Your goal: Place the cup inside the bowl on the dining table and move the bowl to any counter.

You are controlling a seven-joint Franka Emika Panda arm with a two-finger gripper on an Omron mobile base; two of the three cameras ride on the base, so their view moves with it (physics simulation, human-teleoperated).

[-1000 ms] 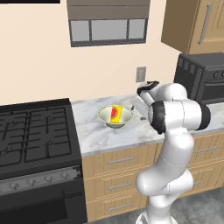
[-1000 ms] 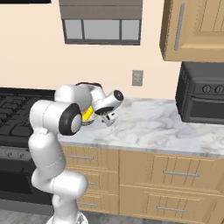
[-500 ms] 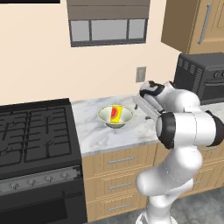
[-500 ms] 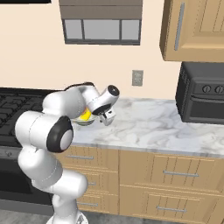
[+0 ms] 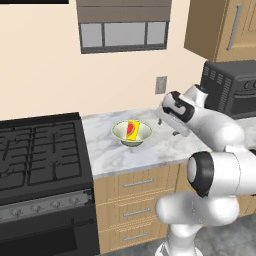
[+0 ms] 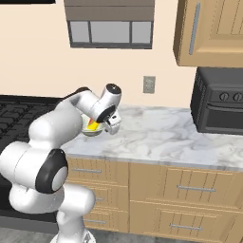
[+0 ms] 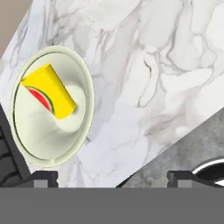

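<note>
From the left, a black stove (image 5: 40, 150) sits beside the counter (image 5: 145, 152), and the one bowl (image 5: 131, 133) rests on that marble near the stove, with the one cup (image 5: 132, 128) lying tilted inside it. To its right the single gripper (image 5: 176, 120) hangs above the counter, apart from the bowl, jaws wide and holding nothing. Further right stands one dark oven (image 5: 232, 87). The task looks essentially complete, so the main risk, as I judge it, is the arm swinging across the bowl and clipping its rim, which could tip the leaning cup out or push the bowl toward the stove edge.
</note>
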